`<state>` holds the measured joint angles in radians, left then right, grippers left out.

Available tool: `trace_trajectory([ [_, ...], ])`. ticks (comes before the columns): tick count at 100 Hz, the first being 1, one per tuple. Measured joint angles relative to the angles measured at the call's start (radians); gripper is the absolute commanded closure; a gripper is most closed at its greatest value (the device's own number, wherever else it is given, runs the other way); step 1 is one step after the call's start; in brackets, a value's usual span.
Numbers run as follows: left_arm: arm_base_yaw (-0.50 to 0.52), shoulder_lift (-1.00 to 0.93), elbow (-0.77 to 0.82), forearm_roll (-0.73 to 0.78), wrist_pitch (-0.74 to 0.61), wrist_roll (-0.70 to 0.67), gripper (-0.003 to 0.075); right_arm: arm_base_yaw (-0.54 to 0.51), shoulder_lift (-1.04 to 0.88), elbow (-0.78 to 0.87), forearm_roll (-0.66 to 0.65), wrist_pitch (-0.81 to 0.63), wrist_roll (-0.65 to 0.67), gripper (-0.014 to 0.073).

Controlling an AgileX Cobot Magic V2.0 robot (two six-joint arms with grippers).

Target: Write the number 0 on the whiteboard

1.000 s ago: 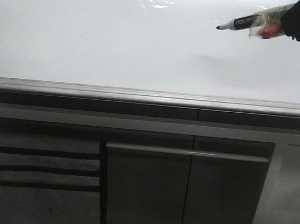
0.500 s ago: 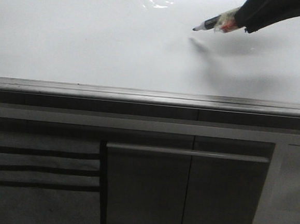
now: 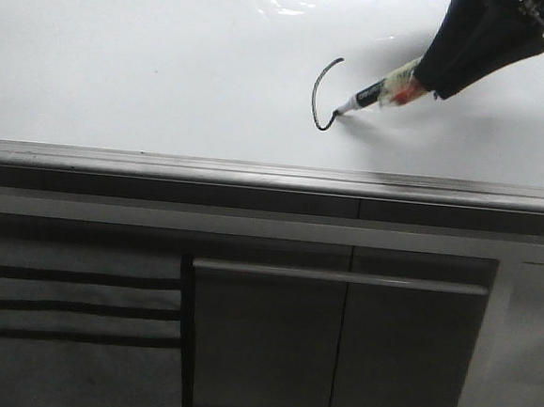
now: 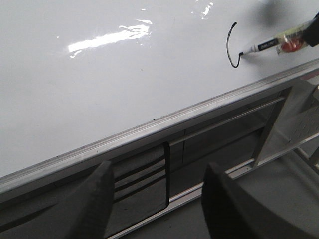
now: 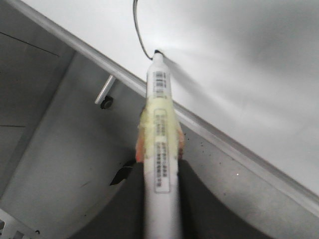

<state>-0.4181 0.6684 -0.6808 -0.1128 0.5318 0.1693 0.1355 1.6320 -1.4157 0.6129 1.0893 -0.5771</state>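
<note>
Cabinet panels [image 3: 336, 350] fill the near part of the front view, dark grey, with a grey edge rail [image 3: 255, 175] above them. Beyond the rail lies the whiteboard [image 3: 150, 71], glossy, flat and rigid, with glare along its far side.

Left hand [image 4: 157, 199] hangs near the cabinet, released, its two dark fingers apart and holding nothing, well away from the writing.

Right hand [image 3: 473, 50] reaches in over the board, clenched on a marker [image 3: 380, 91]. Yellowish tape with a red patch wraps the barrel just ahead of the fingers. The pen points away from the hand, and its black tip touches the board at the end of the stroke.

Number 0 [image 3: 324, 94] is only partly drawn: a thin black curve forming one side of the oval, hooking under at its near end where the tip rests. The side nearer the hand is still missing.

Handling, as a judgement: the marker looks light and stiff, its smooth barrel likely slippery, so the taped section is the sensible place to grip. The board seems hard and slick, so light, even pressure should suit; fresh ink would probably smear if brushed.
</note>
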Motion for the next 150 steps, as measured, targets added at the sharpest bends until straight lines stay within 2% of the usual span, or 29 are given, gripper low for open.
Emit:
trace_trajectory([
  [27,0.000,0.000,0.000,0.000,0.000,0.000,0.0352,0.000,-0.008,-0.094,-0.006,0.009,0.009,0.0599],
  [40,0.000,0.002,0.000,0.000,0.000,0.000,0.0352,0.005,-0.038,-0.095,0.020,0.072,-0.055,0.0599],
  [52,-0.002,0.016,-0.002,-0.007,0.009,0.019,0.0352,0.016,-0.127,-0.048,0.090,0.110,-0.231,0.0599],
  [62,-0.035,0.055,-0.029,-0.059,0.051,0.117,0.0352,0.047,-0.221,0.018,0.146,0.133,-0.393,0.0599],
  [81,-0.186,0.177,-0.119,-0.206,0.159,0.451,0.0352,0.135,-0.294,0.138,0.160,0.146,-0.621,0.0599],
  [101,-0.313,0.336,-0.214,-0.225,0.184,0.545,0.0351,0.243,-0.294,0.179,0.142,0.146,-0.797,0.0599],
  [119,-0.355,0.464,-0.299,-0.225,0.194,0.593,0.0352,0.299,-0.294,0.181,0.129,0.143,-0.842,0.0599],
  [139,-0.364,0.558,-0.354,-0.225,0.207,0.601,0.0353,0.314,-0.294,0.181,0.125,0.123,-0.856,0.0599],
  [150,-0.364,0.570,-0.360,-0.225,0.207,0.601,0.0393,0.317,-0.294,0.181,0.125,0.121,-0.856,0.0599],
])
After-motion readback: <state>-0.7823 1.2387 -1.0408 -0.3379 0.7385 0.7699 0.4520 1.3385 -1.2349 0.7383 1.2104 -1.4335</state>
